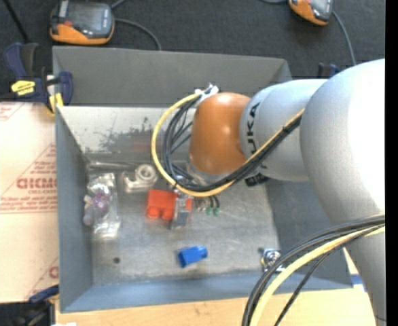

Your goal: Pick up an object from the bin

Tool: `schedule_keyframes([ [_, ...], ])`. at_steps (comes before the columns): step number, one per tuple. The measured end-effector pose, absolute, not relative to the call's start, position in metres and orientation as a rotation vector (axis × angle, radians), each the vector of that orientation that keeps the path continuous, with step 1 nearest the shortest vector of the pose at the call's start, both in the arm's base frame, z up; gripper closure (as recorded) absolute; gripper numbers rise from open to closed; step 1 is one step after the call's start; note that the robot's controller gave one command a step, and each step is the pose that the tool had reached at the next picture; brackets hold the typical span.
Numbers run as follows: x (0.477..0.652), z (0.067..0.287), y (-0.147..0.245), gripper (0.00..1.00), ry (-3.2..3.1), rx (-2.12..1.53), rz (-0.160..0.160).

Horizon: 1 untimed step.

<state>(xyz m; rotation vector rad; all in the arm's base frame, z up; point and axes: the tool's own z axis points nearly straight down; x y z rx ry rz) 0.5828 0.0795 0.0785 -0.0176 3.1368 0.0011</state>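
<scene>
— How is the arm (pixel 308 134) posed?
— It comes in from the right. Its orange-covered wrist (pixel 216 134) is bent down into the bin (pixel 73 182), and the hand (pixel 181 212) sits low at the red block's (pixel 159 204) right edge.
— Spread or pinching?
— Cannot tell; the wrist hides it.
— Anything close?
— A blue piece (pixel 192 255) lies nearer the front wall than the red block, and a metal fitting (pixel 142 177) lies just behind it.

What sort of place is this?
Probably a robotics lab's bin-picking test cell: a white KUKA arm with an orange wrist cover reaches over a grey metal bin holding loose things, like an orange-red block and a small blue block.
</scene>
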Motion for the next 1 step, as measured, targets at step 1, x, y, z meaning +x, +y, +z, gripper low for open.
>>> schedule_keyframes([
  [1, 0.6007, 0.2059, 0.0917, 1.00, 3.128, -0.044, 0.002],
])
